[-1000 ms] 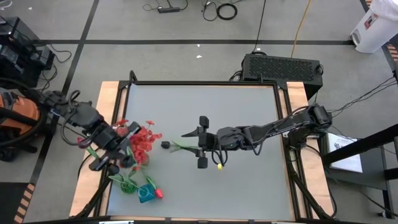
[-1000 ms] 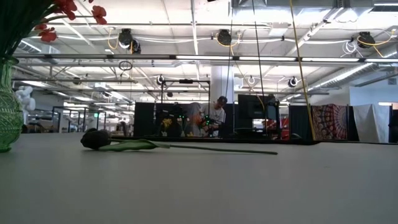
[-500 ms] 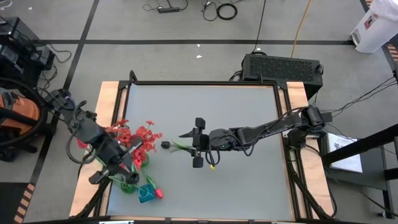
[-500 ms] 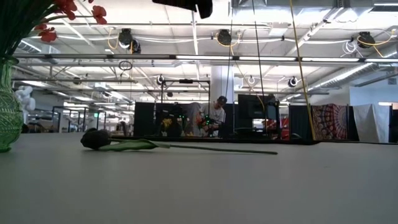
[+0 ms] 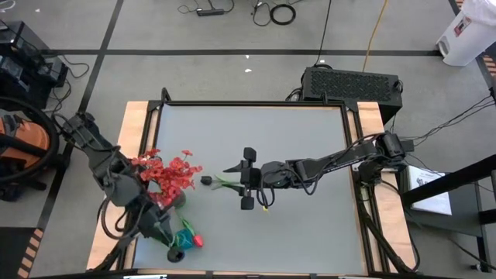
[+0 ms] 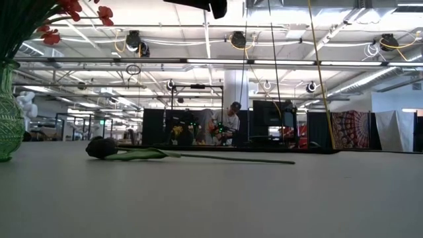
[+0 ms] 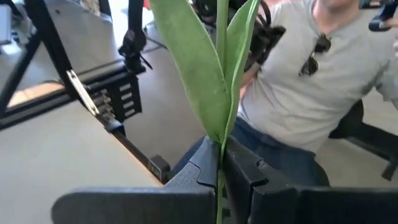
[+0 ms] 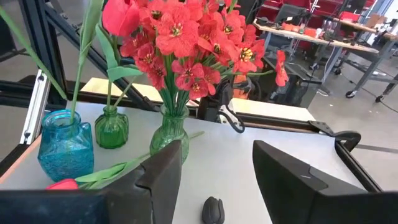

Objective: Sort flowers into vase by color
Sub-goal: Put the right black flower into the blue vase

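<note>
Flowers: a tulip stem (image 7: 221, 74) pinched in the left gripper (image 5: 172, 249), lower left; the right gripper (image 5: 246, 177) is half open at centre above the black bud (image 5: 206, 180).

Grey table (image 5: 310, 225), wooden side edges: a black-budded flower (image 5: 208, 180) is lying flat just ahead of the right arm's spread fingers (image 8: 163, 176). Three vases are standing grouped farther beyond them: blue vase (image 8: 61, 145), small green vase (image 8: 111, 127), taller green vase (image 8: 169, 132).

Three vases (image 8: 170, 134) stand together at the left of my counter (image 5: 294, 139), flowers (image 8: 186, 43) in them. One loose bud (image 5: 206, 180) lies mid-counter, just left of my right pincer (image 5: 247, 177) (stem running beneath it). My left pincer (image 5: 174, 249) sits over the nearest vase (image 5: 183, 242).
</note>
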Available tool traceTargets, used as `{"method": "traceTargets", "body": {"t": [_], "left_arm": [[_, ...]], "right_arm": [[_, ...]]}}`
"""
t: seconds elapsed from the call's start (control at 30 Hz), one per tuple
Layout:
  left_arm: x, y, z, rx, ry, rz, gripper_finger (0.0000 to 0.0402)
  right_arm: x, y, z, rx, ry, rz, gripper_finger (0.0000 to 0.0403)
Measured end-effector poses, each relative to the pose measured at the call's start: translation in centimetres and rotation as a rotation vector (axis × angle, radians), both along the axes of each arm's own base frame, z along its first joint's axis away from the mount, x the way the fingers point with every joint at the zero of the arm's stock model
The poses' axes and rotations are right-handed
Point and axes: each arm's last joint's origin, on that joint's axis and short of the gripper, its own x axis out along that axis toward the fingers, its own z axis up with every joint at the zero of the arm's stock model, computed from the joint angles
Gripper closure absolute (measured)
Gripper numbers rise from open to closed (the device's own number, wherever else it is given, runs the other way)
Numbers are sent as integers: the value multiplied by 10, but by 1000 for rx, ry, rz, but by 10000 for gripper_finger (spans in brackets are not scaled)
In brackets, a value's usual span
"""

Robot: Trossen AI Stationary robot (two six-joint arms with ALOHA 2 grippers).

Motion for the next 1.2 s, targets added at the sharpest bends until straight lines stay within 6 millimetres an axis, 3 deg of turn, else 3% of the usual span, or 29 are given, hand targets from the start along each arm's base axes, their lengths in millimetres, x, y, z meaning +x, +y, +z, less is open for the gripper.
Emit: {"method": "traceTargets", "body": {"t": [0.53, 1.2], "left_arm": [[12, -15, -21, 71, 58, 18, 389], [19, -21, -28, 69, 108, 31, 389]], "right_arm": [[0, 0, -1, 2, 5, 2, 213], [0, 0, 0, 2, 4, 2, 213]]}}
